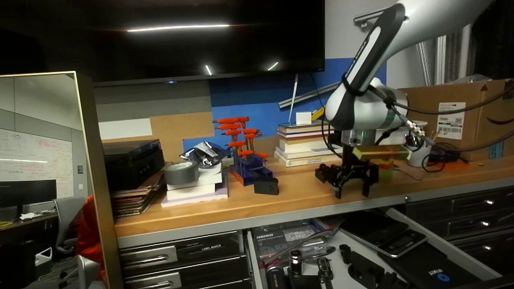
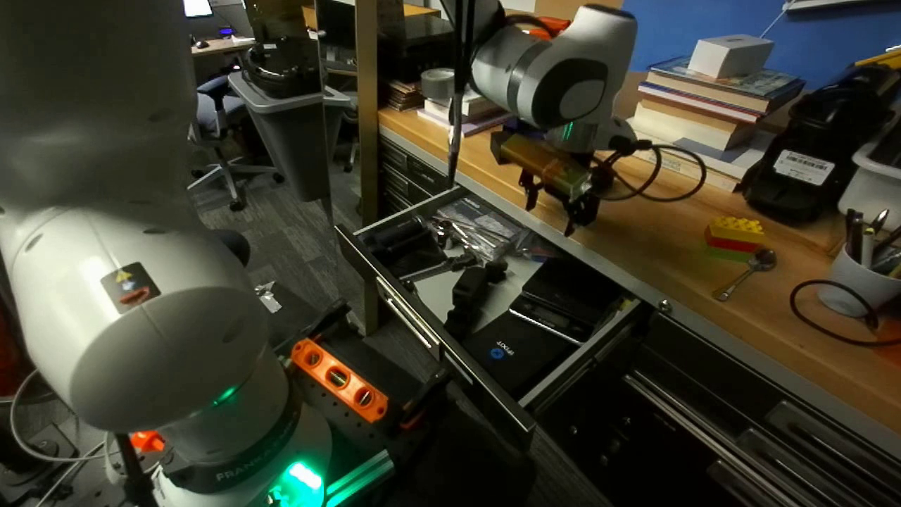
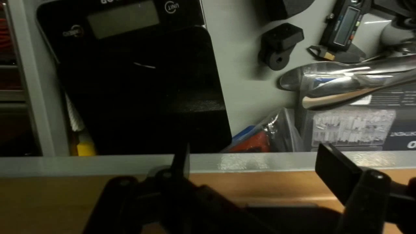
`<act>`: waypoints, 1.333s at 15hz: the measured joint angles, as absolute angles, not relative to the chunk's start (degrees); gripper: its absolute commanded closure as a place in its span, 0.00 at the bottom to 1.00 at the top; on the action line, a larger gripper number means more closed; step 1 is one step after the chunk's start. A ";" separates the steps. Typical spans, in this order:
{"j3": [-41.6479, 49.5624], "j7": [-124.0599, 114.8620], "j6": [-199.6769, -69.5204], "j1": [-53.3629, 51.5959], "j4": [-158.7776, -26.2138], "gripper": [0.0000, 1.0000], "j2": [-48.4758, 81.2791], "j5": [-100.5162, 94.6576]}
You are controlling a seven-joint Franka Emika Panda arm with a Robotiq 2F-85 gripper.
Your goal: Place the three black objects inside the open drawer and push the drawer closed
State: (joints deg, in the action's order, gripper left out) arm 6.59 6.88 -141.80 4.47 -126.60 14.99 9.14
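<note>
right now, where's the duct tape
In an exterior view, left of centre, the grey duct tape roll sits atop books on the workbench, left of the orange-handled hex keys.

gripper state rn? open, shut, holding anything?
Gripper: open, jaws spread well apart, holding nothing.

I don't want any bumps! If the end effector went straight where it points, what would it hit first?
Probably the wooden worktop, near its front edge: the end effector points down. Depth is unclear, so it might instead enter the open drawer.
</note>
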 measured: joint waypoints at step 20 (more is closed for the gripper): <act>4.87 4.98 -129.60 6.17 -93.07 0.00 32.44 7.50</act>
State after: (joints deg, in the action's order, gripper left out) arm 4.87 4.98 -129.60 6.17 -93.07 32.44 7.50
